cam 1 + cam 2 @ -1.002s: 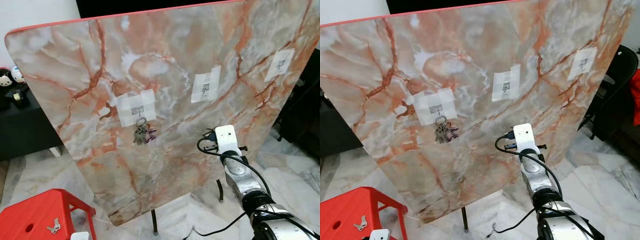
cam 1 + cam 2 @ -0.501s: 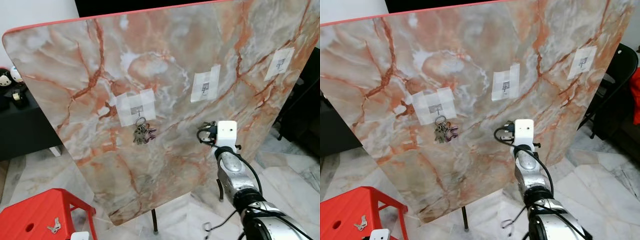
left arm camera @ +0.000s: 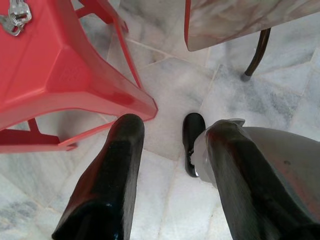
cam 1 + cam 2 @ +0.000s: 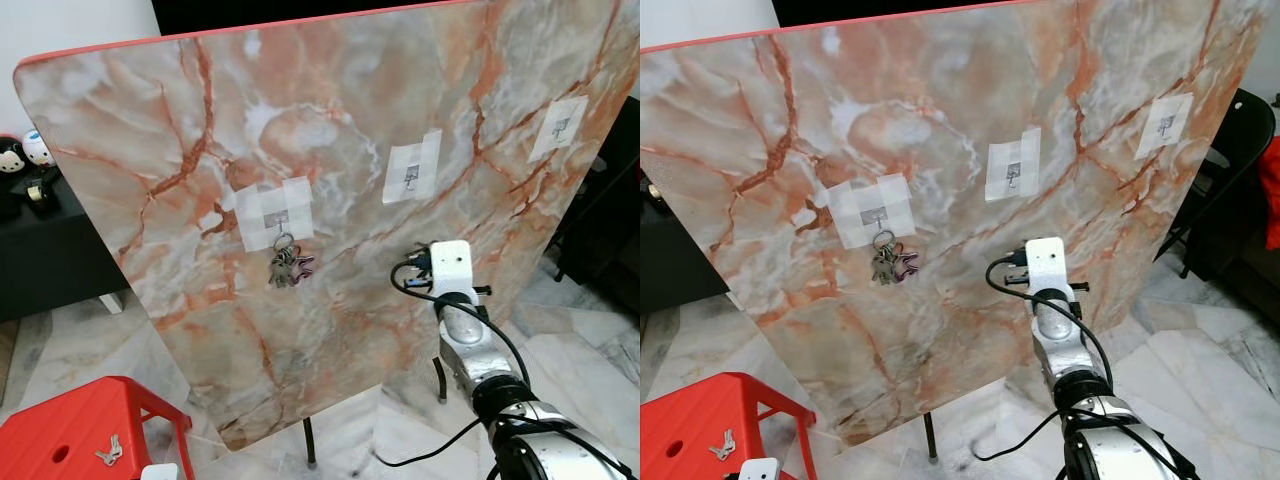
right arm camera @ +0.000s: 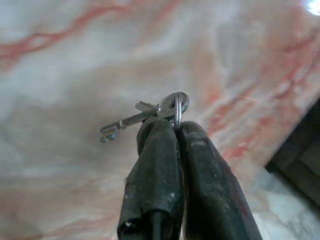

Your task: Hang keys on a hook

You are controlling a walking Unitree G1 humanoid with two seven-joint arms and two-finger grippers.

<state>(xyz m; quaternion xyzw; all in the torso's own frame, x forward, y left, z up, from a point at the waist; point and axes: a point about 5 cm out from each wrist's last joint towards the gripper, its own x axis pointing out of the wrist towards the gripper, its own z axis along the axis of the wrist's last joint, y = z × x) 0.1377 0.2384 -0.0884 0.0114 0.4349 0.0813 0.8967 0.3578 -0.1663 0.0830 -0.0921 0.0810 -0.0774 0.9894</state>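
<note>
Two keys [image 5: 150, 112] on a ring are pinched between the closed fingers of my right claw [image 5: 175, 131], which I hold up close to the marble board [image 4: 330, 130], below its middle hook [image 4: 409, 176]. A bunch of keys [image 4: 287, 266] hangs on the left hook [image 4: 276, 216], and the right hook [image 4: 561, 126] is near the board's right edge. My left claw [image 3: 170, 135] hangs open above the floor [image 3: 165, 85], beside the red stool [image 3: 45, 65], where another key set [image 3: 14, 16] lies.
</note>
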